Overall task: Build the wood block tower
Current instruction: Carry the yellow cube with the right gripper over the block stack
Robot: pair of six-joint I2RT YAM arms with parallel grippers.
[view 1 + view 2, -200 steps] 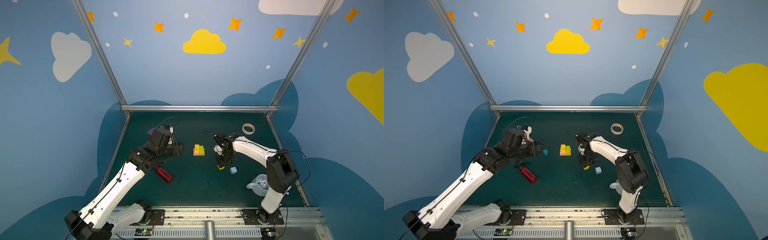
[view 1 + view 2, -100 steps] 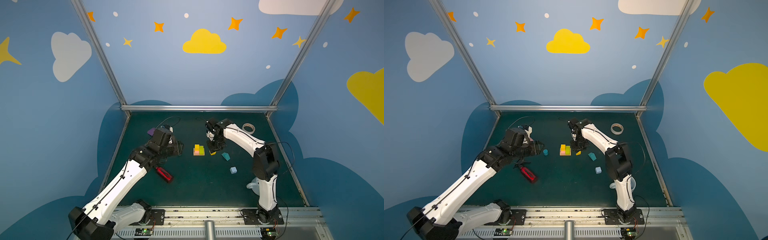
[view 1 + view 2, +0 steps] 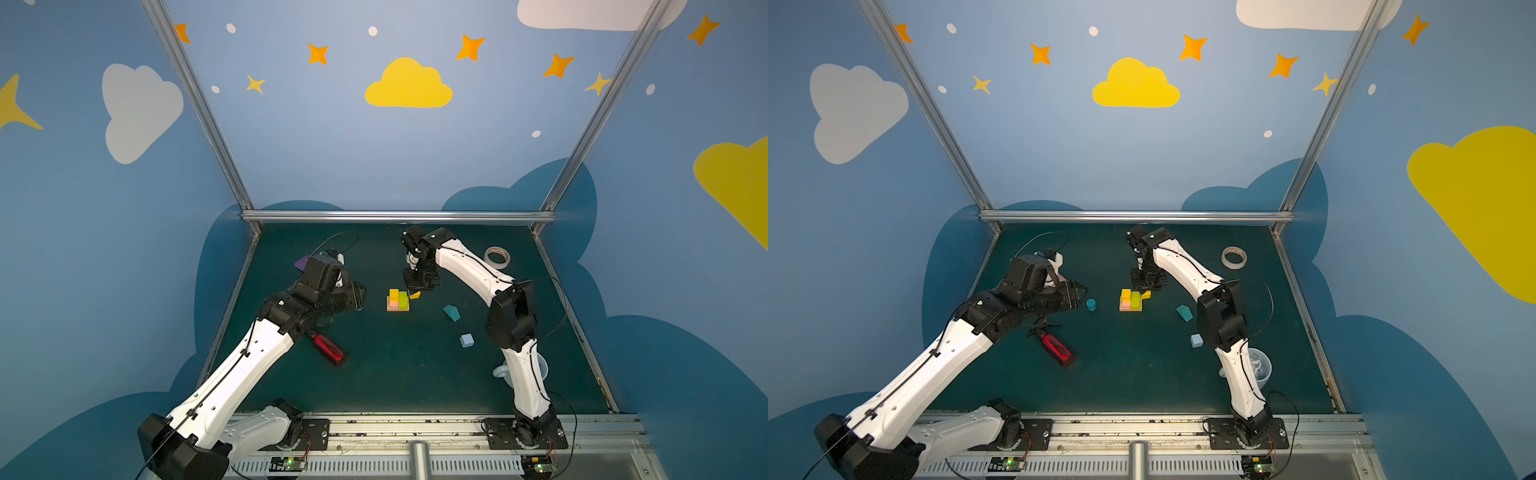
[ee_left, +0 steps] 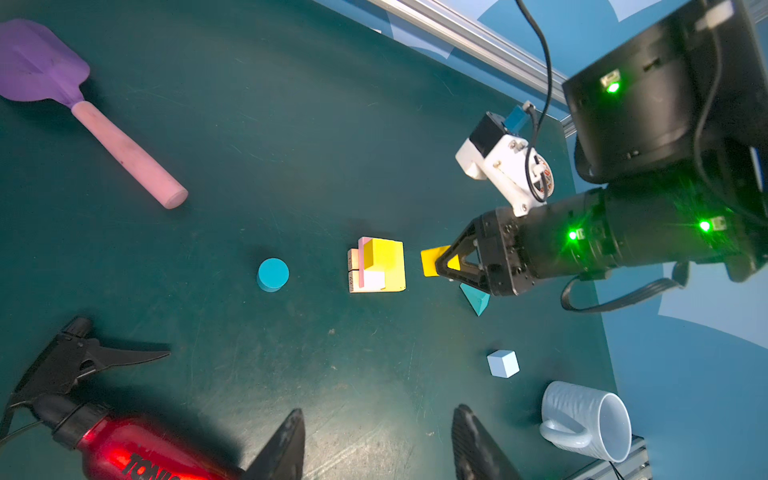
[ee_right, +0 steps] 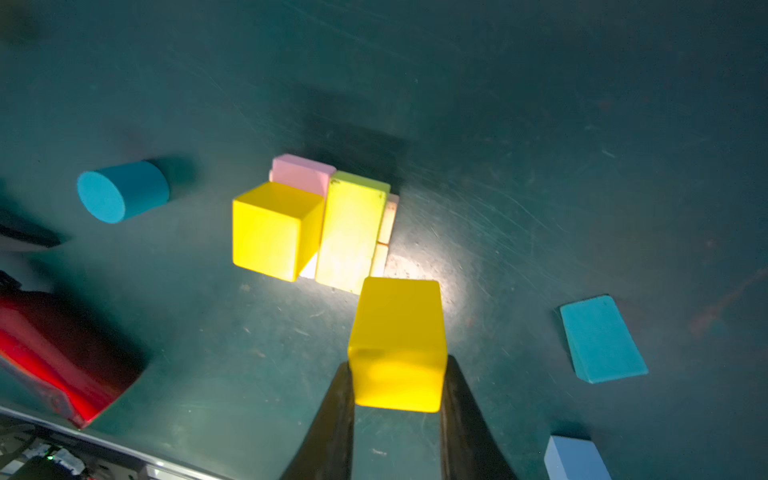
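The tower (image 3: 397, 300) (image 3: 1131, 300) is a low stack mid-mat: tan bars (image 5: 386, 232) below, a pink slab (image 5: 303, 172) and a lime slab (image 5: 351, 232) on them, one yellow cube (image 5: 274, 228) on the pink side. My right gripper (image 5: 398, 374) (image 3: 417, 291) is shut on a second yellow cube (image 5: 397, 345) (image 4: 432, 261), held just right of the stack, above the mat. My left gripper (image 4: 379, 415) (image 3: 1081, 293) stands open and empty beside the teal cylinder (image 3: 1091, 304) (image 4: 272, 274). A teal house-shape (image 3: 451, 312) and a pale-blue cube (image 3: 466, 340) lie loose at the right.
A red bottle (image 3: 328, 349) lies front left under the left arm. A purple spatula (image 4: 41, 66) lies at the back left, a tape roll (image 3: 496, 257) at the back right, and a white mug (image 4: 586, 419) upright by the right arm's base.
My right gripper has carried the yellow cube back and leftward from near the pale-blue cube to beside the stack, uncovering the teal house-shape. The left arm has hardly moved.
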